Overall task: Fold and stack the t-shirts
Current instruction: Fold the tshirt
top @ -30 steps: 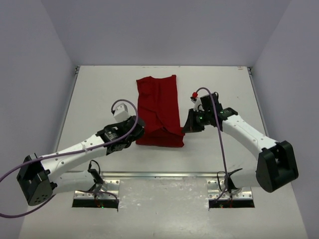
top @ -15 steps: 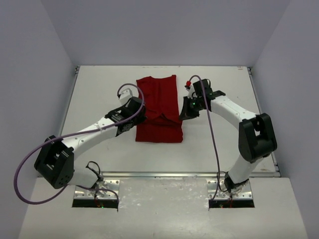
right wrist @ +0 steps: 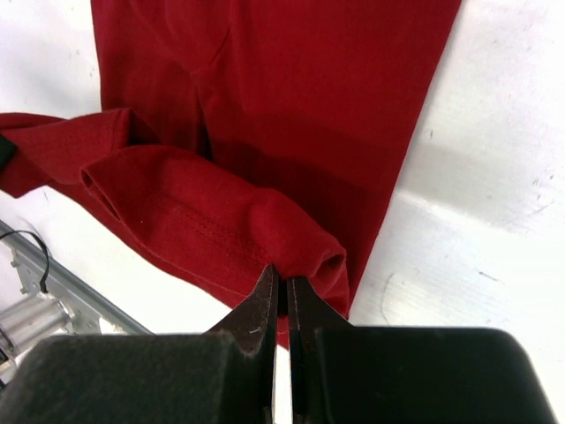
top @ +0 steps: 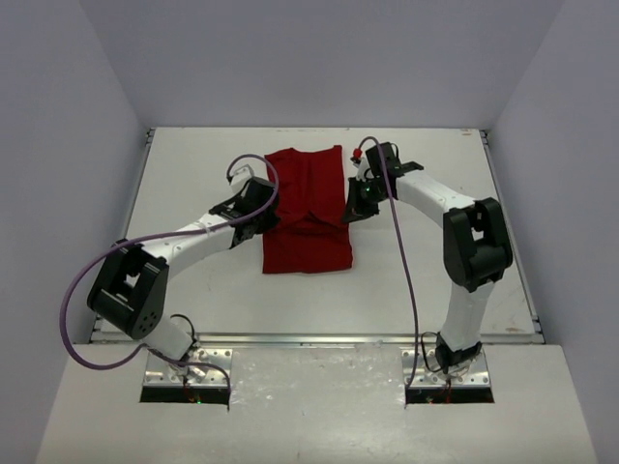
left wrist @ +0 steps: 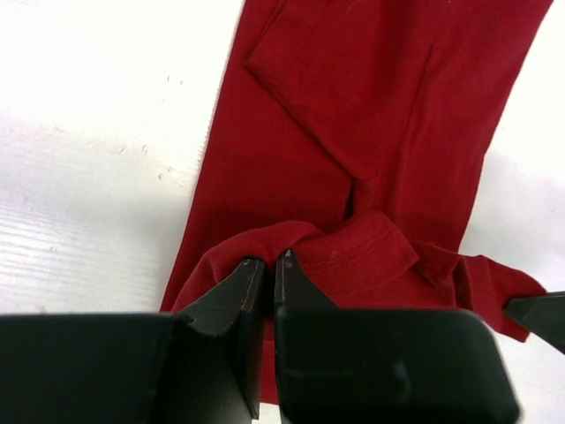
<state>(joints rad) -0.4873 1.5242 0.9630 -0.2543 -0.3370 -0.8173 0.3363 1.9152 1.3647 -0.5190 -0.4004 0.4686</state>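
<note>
Here we are over the white table (top: 193,174), and the one deep-red t-shirt (top: 308,246) lies in the middle of it, a little toward the far side, already narrowed into a long strip that runs from far to near. Both arms reach in from the near edge and meet it about halfway along. The left gripper (top: 269,217) is at the shirt's left edge, jaws all but closed, with a pinch of red cloth between them. In its own wrist view the black fingers (left wrist: 231,300) are clamped on a rolled, stitched edge that rides up above the flat layer beneath. The right gripper (top: 350,213) mirrors it at the right edge, jaws squeezed to a sliver on a bunched corner of the same stitched hem. From the right wrist camera that hem drapes across the width of the shirt toward the left, sagging in the middle and casting a shadow on the cloth under it. So the seam hangs between the two pinches, lifted off the lower layer, while the far part of the shirt lies flat on the table with a sleeve folded in over it. The near end of the strip lies flat and square, well short of the metal rail (top: 319,339) at the table's near edge. A purple cable (top: 408,280) loops off each arm, clear of the cloth.
</note>
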